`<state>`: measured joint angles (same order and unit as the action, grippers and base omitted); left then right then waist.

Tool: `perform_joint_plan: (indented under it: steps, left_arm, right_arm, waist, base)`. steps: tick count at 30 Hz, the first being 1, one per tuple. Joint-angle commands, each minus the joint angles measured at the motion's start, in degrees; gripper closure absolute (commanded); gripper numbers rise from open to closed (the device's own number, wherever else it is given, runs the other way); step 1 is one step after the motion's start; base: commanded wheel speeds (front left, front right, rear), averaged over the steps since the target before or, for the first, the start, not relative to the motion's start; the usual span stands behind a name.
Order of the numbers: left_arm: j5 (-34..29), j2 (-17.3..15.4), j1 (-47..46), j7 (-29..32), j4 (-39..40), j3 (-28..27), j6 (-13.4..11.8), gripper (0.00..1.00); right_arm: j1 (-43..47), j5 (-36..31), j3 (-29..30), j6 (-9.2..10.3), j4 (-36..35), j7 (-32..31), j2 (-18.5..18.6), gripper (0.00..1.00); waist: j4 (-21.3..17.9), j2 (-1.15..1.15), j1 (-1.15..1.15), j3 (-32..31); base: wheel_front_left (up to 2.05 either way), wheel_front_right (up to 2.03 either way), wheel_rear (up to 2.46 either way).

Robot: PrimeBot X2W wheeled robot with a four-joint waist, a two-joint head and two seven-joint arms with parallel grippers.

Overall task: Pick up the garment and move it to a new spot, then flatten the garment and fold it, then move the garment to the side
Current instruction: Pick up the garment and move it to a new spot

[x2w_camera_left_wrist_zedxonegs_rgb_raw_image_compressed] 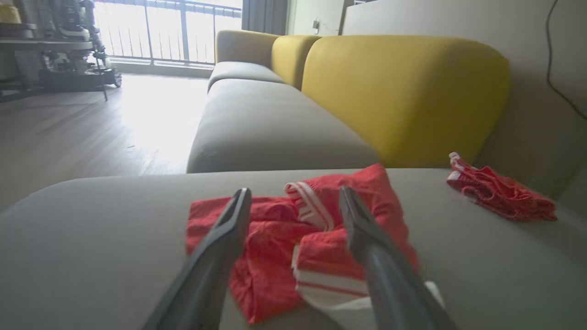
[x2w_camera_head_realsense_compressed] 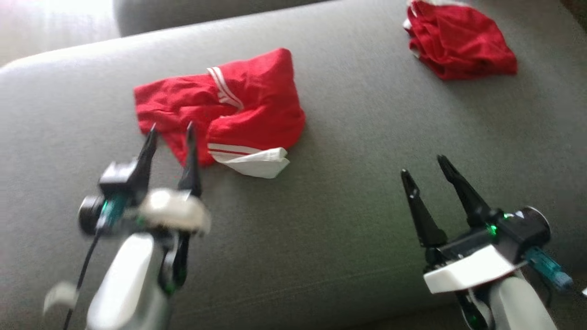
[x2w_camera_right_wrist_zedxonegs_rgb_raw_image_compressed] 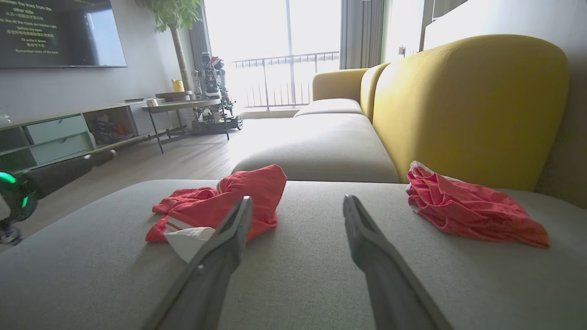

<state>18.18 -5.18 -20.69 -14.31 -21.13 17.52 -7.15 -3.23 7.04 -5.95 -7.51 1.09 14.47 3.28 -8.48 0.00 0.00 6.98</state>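
My left fingers [x2w_camera_head_realsense_compressed: 190, 146] are spread apart and hold nothing. Their tips are above the near edge of the red garment [x2w_camera_head_realsense_compressed: 238, 105], and they do not touch it. The garment lies crumpled on the grey sofa seat [x2w_camera_head_realsense_compressed: 321, 220], with white stripes showing and a white bit sticking out on the side near me. My right fingers [x2w_camera_head_realsense_compressed: 448, 170] are spread too, and empty, over bare seat well off to the right. A second red garment [x2w_camera_head_realsense_compressed: 458, 43] lies in a heap far back on the right — near the yellow sofa back [x2w_camera_right_wrist_zedxonegs_rgb_raw_image_compressed: 467, 101]
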Motion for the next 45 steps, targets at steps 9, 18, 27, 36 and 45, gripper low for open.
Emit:
perform_joint_plan:
  steps: [9,18,27,36,45]
  left_arm:
    - [-4.1,-4.2,15.6,-0.7,19.1,-5.1,-5.4,0.00]
    - [-6.2,-3.7,23.0,-0.7,24.9,-5.5,-7.6,0.00]
    - [-6.3,-2.7,25.9,-0.7,25.6,-5.8,-8.0,0.00]
    - [-6.8,-1.9,27.3,-0.7,24.7,-6.4,-7.9,0.00]
    - [-6.8,-0.5,29.8,-0.7,22.8,-7.7,-9.2,0.00]
  right_arm:
    - [3.5,-0.4,7.4,0.02,0.9,0.5,-0.4,0.00]
    - [2.9,1.5,11.8,0.02,7.5,0.5,-0.4,0.00]
    - [1.9,2.5,11.3,0.02,10.8,0.5,-0.4,0.00]
    - [3.1,0.6,7.9,0.02,8.6,0.5,-0.4,0.00]
    - [4.6,-1.6,5.0,0.02,7.0,0.5,-0.4,0.00]
  waist:
    - [5.5,0.00,0.00,-6.5]
    - [6.7,0.00,0.00,-8.4]
    - [6.5,0.00,0.00,-9.8]
    - [6.3,0.00,0.00,-10.8]
    - [6.7,0.00,0.00,-11.7]
  base:
    - [0.00,0.00,0.00]
    - [0.00,0.00,0.00]
    - [0.00,0.00,0.00]
    - [0.00,0.00,0.00]
    - [0.00,0.00,0.00]
